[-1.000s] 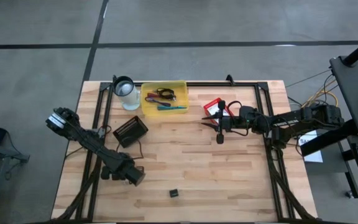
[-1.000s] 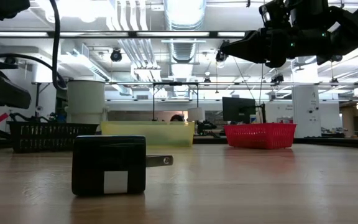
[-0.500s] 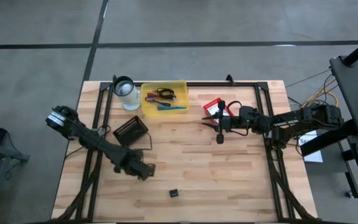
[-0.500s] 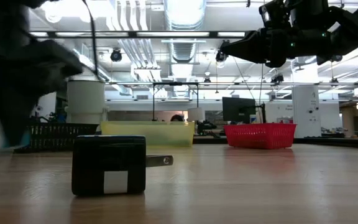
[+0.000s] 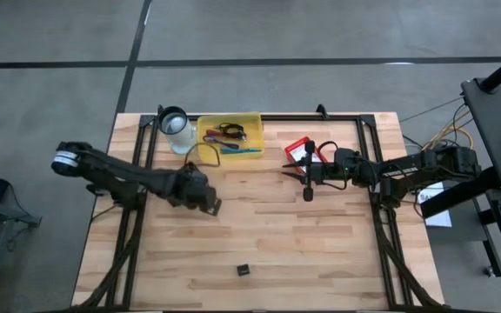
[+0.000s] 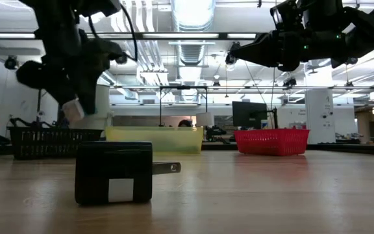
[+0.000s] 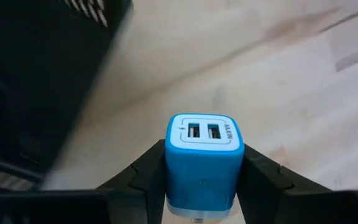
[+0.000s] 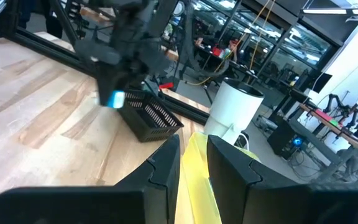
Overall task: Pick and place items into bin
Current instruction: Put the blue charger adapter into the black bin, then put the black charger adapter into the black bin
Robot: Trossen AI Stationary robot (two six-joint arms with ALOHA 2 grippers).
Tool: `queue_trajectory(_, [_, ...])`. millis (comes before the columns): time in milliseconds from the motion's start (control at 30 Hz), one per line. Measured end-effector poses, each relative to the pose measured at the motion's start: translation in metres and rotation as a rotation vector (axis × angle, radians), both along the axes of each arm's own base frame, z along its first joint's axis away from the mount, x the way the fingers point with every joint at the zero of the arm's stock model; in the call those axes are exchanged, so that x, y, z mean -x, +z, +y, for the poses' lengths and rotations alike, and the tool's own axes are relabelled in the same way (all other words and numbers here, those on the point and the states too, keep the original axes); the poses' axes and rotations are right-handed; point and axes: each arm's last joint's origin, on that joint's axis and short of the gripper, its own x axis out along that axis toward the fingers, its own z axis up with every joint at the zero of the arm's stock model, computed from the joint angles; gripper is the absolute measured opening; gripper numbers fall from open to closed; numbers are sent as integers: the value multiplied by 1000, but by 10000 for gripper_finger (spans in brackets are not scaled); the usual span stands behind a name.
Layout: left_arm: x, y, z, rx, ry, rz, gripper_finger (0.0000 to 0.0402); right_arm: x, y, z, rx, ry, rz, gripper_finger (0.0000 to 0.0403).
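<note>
Working from the left side of the table, the left gripper is hanging above the wood just beside the black mesh basket, its fingers clamped on a small blue-and-white USB charger; two ports are showing on the charger's white face, and its body is glossy blue with rounded corners. In the low view it is dangling clear of the tabletop. Further along, the yellow bin at the far edge, next to a white cup, is already holding a few items: a teal pen and some darker pieces too tangled to tell apart. Toward the near edge, a small black cube with a plug prong is lying alone on the wood, not yet collected. To the right, the right gripper is hovering beside a red basket, its jaws standing slightly apart with nothing between them. Judging by this, the task is well underway, with the charger and the cube left to deposit.
</note>
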Motion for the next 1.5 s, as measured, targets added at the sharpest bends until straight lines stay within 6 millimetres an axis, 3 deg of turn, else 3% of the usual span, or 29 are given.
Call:
queue_trajectory(267, [22, 28, 31, -93, -69, 43, 132, 0, 0, 0, 1, 0, -1, 68])
queue_trajectory(433, [42, 27, 40, -100, -33, 187, 132, 0, 1, 0, 2, 0, -9, 68])
queue_trajectory(567, [47, 18, 42, -96, -33, 235, 132, 0, 1, 0, 3, 0, -11, 68])
queue_trajectory(867, [48, 6, 46, -106, -101, 363, 132, 0, 4, 0, 8, 0, -46, 68])
queue_trajectory(1100, [45, 1, 49, -113, -123, 398, 224, -1, 7, 0, 2, 0, -64, 68])
queue_trajectory(1267, [43, -1, 50, -112, -156, 413, 247, -2, 9, 0, -14, 0, -71, 68])
queue_trajectory(1500, [29, 23, 49, -103, -151, 282, 249, -2, 9, 0, -14, 0, -72, 68])
